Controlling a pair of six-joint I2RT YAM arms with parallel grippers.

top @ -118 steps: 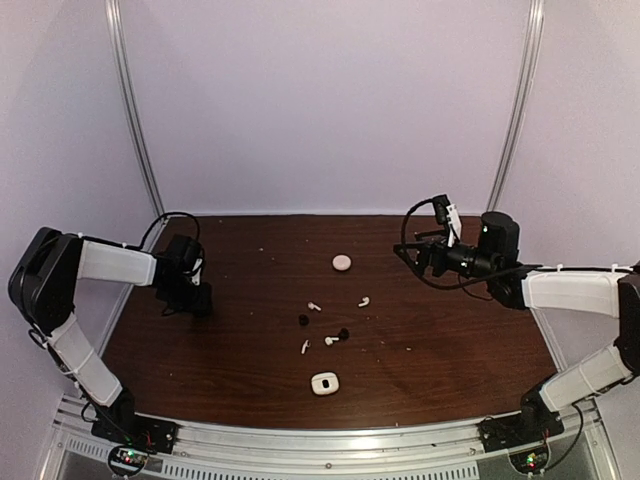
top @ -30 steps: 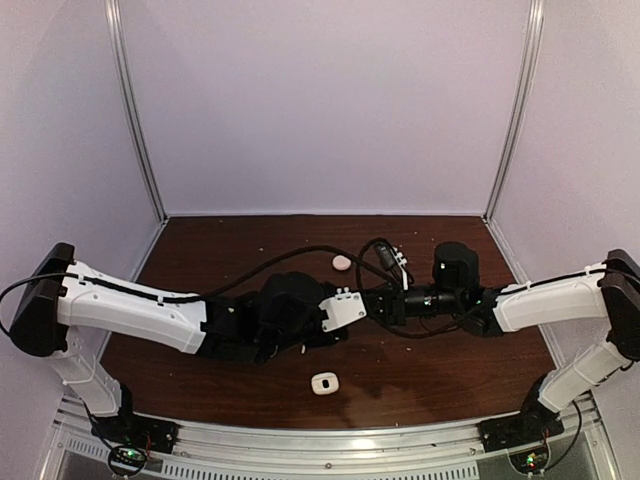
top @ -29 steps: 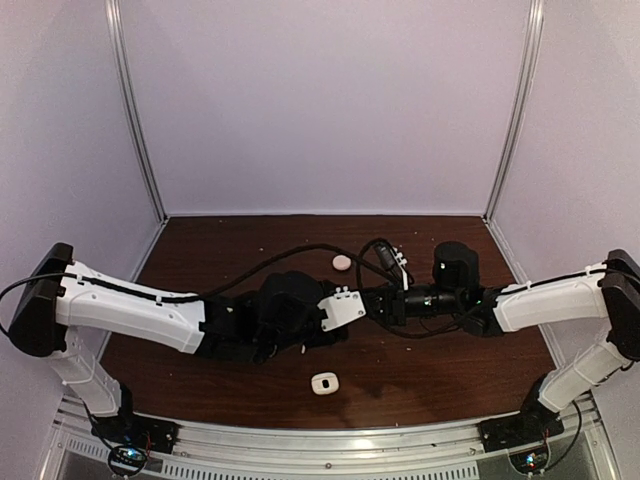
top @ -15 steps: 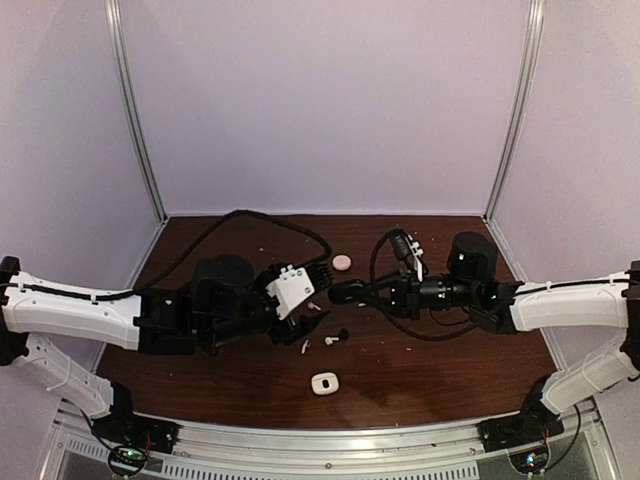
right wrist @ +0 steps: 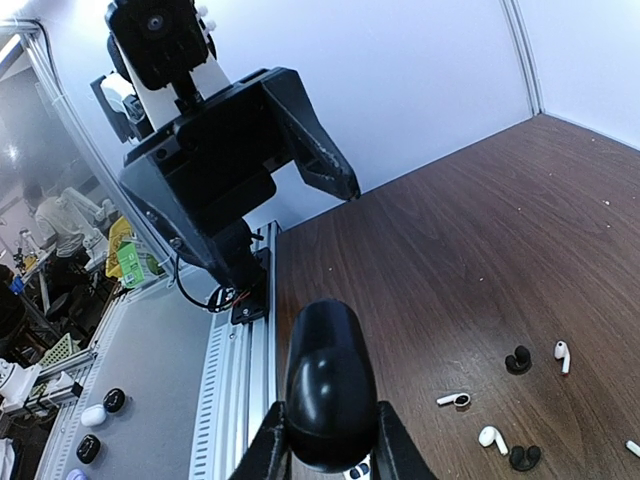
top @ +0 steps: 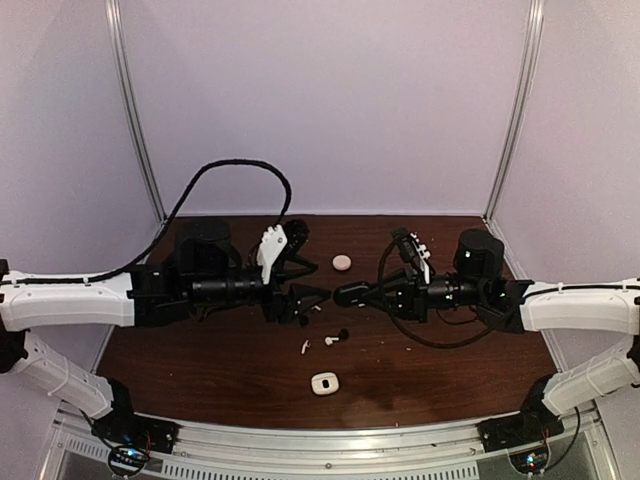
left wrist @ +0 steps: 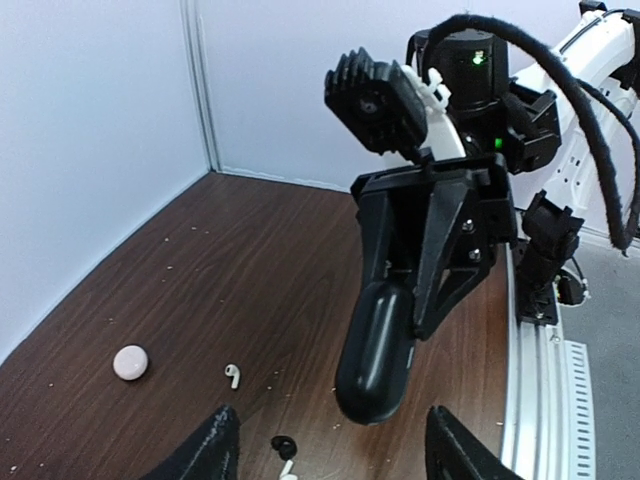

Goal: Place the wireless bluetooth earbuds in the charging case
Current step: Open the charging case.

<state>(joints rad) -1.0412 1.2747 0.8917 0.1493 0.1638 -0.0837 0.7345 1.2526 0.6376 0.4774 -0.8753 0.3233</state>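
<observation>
The right pincer [right wrist: 328, 440] is closed on a black case [right wrist: 322, 385], a smooth, glossy pebble gripped by its lower end and held above the middle of the desk [top: 450, 360]. The left pincer [left wrist: 330, 440] faces it from close by, with its jaws spread wide and nothing in them. No seam or raised lid shows on the black case, so I judge it shut.

The earbuds [right wrist: 455, 400] lie loose on the desk below the two pincers. Four are white with short stems, and there are two small rounded black earbuds [right wrist: 517, 360]. They are scattered near one another, and none touches a case. A white case [top: 323, 383] sits nearer the arm bases, and a round pink case [top: 342, 262] lies toward the far wall.

The case looks hard and slick, so it could twist or slide between the fingers if the other pincer pushes on its free end. The lid will probably need prying at the end away from the grip. Each earbud is very light, rigid and rounded, and likely to skid or flip when nudged. The white ones look easiest to pinch across the stem. The black ones have no stem, so the fingers would have to close across the body, squarely and gently.
</observation>
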